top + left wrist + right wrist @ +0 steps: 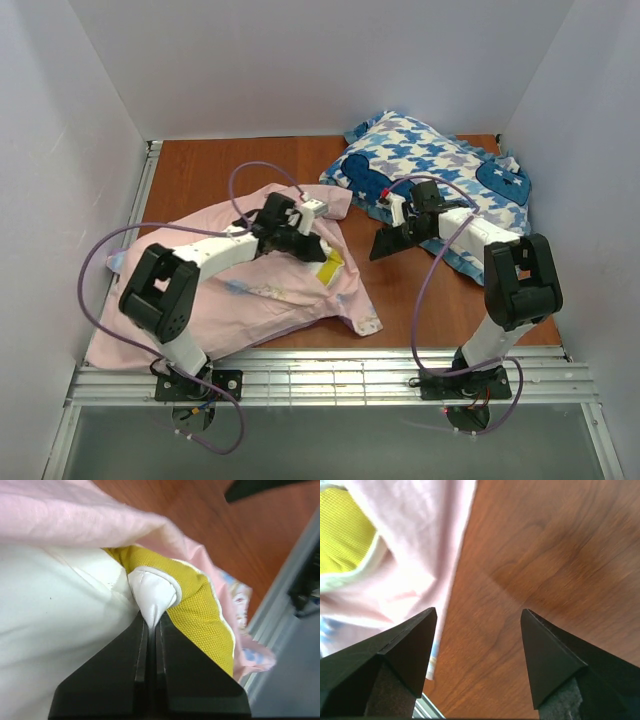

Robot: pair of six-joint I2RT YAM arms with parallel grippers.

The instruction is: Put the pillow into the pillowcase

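The pale pink pillowcase (pixel 240 290) lies spread on the left of the table, its open end facing right. The white pillow (pixel 45 625) is mostly inside it; its yellow side edge (pixel 330 268) shows at the opening, and in the left wrist view (pixel 200 615). My left gripper (pixel 312 240) is shut on the pillow's small white tag (pixel 152 596) at the case's mouth. My right gripper (pixel 385 243) is open and empty above bare wood just right of the pillowcase (pixel 420 545).
A blue-and-white houndstooth cushion (pixel 440 170) lies at the back right, under the right arm. The wooden table (pixel 400 300) ends in a metal rail (pixel 400 378) at the front. White walls stand on three sides.
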